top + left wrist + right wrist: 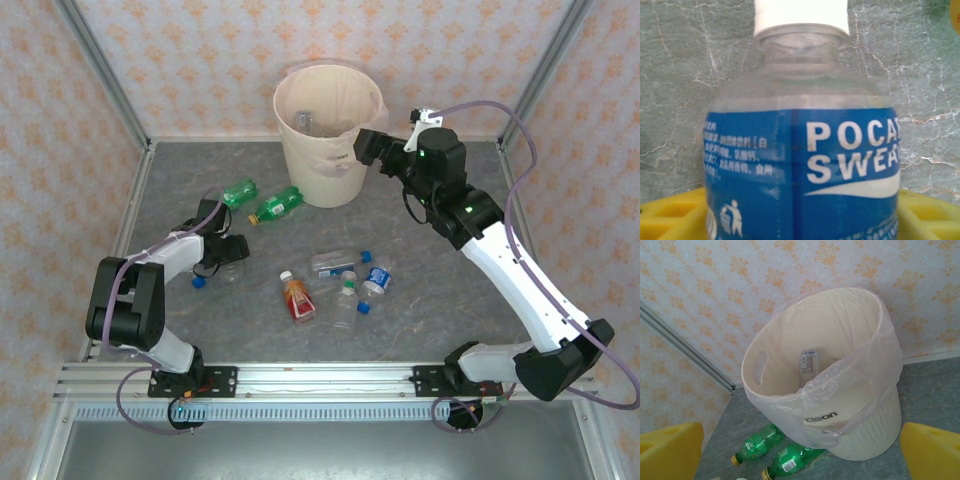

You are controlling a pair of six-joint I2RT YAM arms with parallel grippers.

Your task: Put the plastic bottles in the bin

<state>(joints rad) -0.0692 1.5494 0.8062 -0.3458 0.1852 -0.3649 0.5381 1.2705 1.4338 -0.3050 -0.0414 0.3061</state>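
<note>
Clear blue-labelled bottle (pixel 805 165), white cap, on bench (pixel 250 330) at left, well apart from bin (pixel 320 170). Left claw (pixel 232 252) astride it, pads (pixel 670 215) flanking label; firm hold not confirmable. Squeeze squarely mid-label; verify before lifting. Right claw (pixel 800 440) wide, empty, beside bin rim.

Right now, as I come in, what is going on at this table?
The robot is clearing plastic bottles into the bin. The left gripper has its fingers on either side of a clear blue-labelled bottle on the table; whether it grips is unclear. The right gripper hangs open and empty beside the bin, with one bottle visible inside. Two green bottles lie near the bin; a red-orange bottle and some clear ones lie mid-table.
</note>
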